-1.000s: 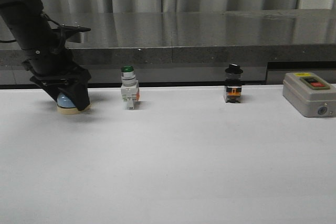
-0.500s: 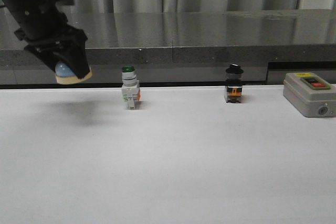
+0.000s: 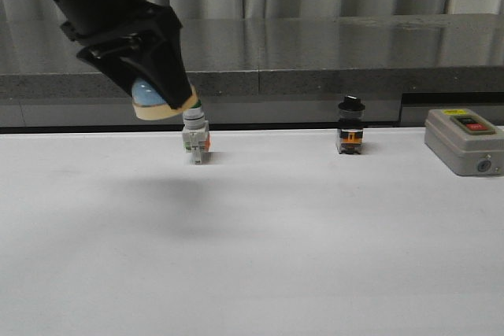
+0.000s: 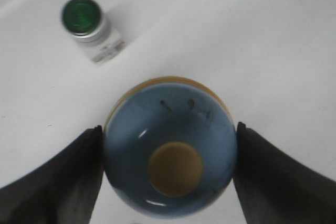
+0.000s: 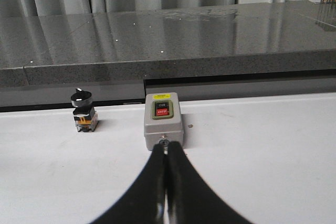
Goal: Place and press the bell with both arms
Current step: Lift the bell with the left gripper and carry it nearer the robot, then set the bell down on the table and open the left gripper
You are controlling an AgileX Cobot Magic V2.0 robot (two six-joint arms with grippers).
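The bell (image 3: 155, 103), a light-blue dome on a cream base, hangs well above the white table in the front view, tilted, with my left gripper (image 3: 153, 96) shut on it. From the left wrist the bell (image 4: 170, 148) fills the space between the two black fingers (image 4: 63, 177), its cream button facing the camera. My right gripper (image 5: 166, 150) is shut with nothing in it, its tips pointing at the grey box; the right arm does not show in the front view.
A green-capped white pushbutton switch (image 3: 194, 135) stands just below and right of the held bell. A black-knobbed selector switch (image 3: 350, 133) stands mid-right. A grey box with red button (image 3: 463, 141) sits at the far right. A dark stone ledge (image 3: 315, 68) runs behind the table.
My left gripper lifted the bell off the table at the far left and carried it up and rightward, now just above and left of the green-capped switch. Nothing else moved.
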